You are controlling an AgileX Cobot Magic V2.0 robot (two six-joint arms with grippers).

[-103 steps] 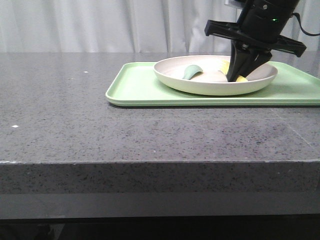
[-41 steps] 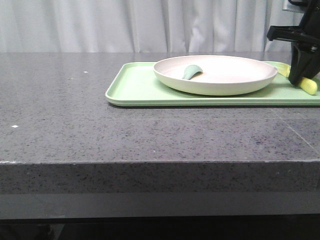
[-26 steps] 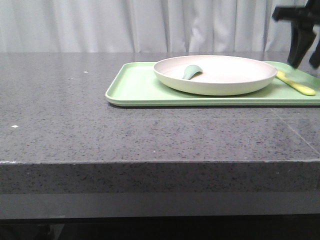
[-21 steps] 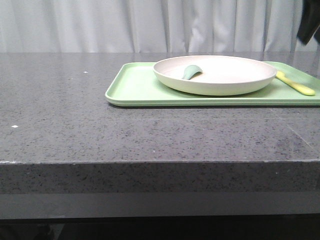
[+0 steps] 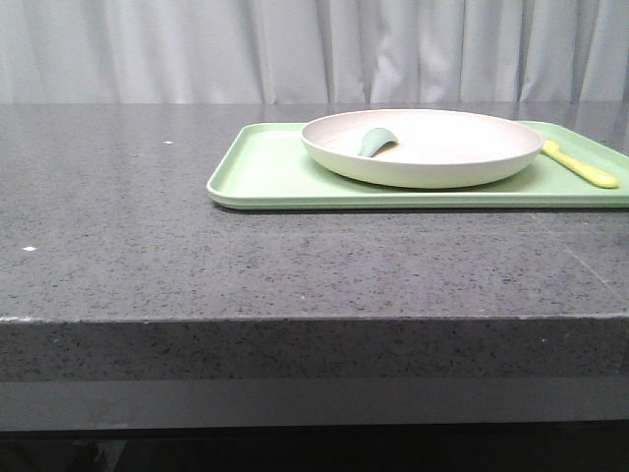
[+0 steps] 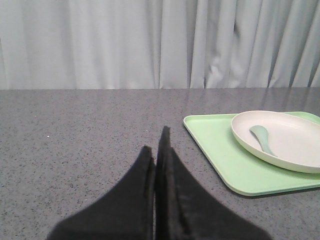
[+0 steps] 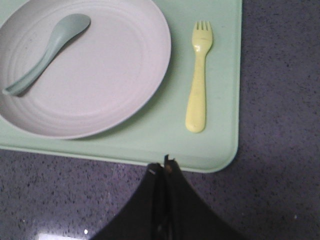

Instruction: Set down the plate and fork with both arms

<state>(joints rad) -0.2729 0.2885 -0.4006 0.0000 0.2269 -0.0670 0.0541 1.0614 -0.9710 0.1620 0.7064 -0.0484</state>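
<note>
Both grippers are closed and hold nothing. The right gripper (image 7: 165, 167) hangs above the tray's (image 7: 220, 150) near edge, and the left gripper (image 6: 157, 150) sits over bare table (image 5: 118, 197), well apart from the tray. The fork (image 7: 199, 75) lies flat on the tray, just beside the plate (image 7: 100, 65). The job looks about done. A green spoon (image 7: 47, 50) lies in the plate. Nothing is in the way.

The left tool (image 6: 159, 150) hangs over bare bench (image 6: 75, 130), its dark fingers (image 6: 145, 175) pressed together. Toward the bench's far right, a green tray (image 6: 220, 155) carries the plate (image 6: 290, 145), with a teal spoon (image 6: 262, 139) inside.
</note>
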